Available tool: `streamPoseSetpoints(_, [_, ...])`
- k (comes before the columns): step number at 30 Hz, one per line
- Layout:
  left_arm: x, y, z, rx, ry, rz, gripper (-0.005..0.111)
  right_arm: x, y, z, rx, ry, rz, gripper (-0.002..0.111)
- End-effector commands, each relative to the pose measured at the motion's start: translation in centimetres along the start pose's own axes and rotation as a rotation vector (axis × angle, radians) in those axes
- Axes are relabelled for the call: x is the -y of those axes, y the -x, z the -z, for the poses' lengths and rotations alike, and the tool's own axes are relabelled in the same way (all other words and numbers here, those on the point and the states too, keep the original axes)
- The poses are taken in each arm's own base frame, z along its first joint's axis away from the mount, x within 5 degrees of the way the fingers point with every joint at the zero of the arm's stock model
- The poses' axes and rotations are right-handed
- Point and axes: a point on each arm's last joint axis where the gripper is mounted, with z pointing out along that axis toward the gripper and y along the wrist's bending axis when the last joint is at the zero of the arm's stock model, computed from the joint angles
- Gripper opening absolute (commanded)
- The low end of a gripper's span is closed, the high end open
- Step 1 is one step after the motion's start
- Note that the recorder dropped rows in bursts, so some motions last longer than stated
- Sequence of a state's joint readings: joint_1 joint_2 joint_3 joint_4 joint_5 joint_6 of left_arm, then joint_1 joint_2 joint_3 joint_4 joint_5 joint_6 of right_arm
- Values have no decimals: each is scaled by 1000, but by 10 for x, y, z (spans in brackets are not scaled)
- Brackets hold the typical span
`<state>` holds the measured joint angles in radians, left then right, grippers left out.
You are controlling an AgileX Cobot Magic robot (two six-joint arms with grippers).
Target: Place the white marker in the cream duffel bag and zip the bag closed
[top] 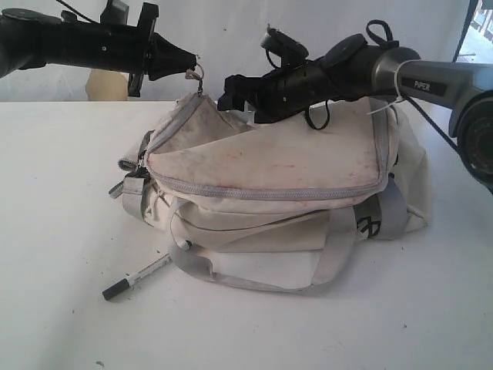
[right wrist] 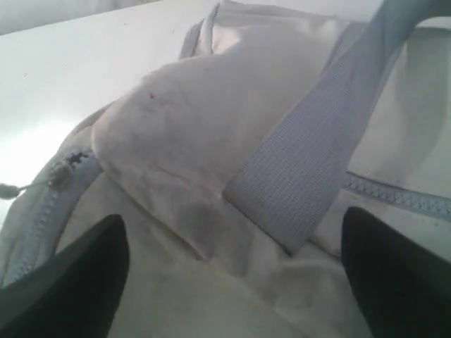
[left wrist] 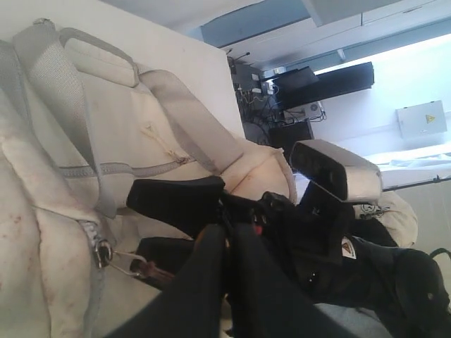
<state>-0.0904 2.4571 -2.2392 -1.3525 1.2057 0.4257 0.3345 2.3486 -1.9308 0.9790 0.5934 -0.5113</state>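
The cream duffel bag (top: 269,166) lies mid-table, its grey zipper running along the edge of the top flap. On the table in front of its left end lies the white marker (top: 137,277), black cap pointing left, apart from both grippers. My left gripper (top: 192,65) (left wrist: 227,236) is shut at the bag's raised rear-left corner, pinching the zipper pull (top: 199,75) (left wrist: 130,266), which stands taut. My right gripper (top: 231,91) (right wrist: 232,282) hovers open just over the bag's top fabric beside a grey webbing strap (right wrist: 310,162), with nothing between its fingers.
The white table (top: 69,200) spreads wide on all sides of the bag. Grey carry straps (top: 254,279) loop out onto the table in front of the bag, next to the marker. A white wall stands behind.
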Motion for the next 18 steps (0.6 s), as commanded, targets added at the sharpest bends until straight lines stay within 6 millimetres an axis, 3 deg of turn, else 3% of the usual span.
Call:
streamPoseSetpoints(1, [17, 2, 4, 1, -27, -23, 0, 12, -7, -10, -8, -13, -76, 71])
streamPoseSetpoints(9, [17, 2, 4, 1, -27, -23, 0, 19, -10, -23, 51, 30, -205, 61])
streamPoseSetpoints(18, [17, 2, 4, 1, -27, -23, 0, 26, -12, -29, 80, 17, -110, 57])
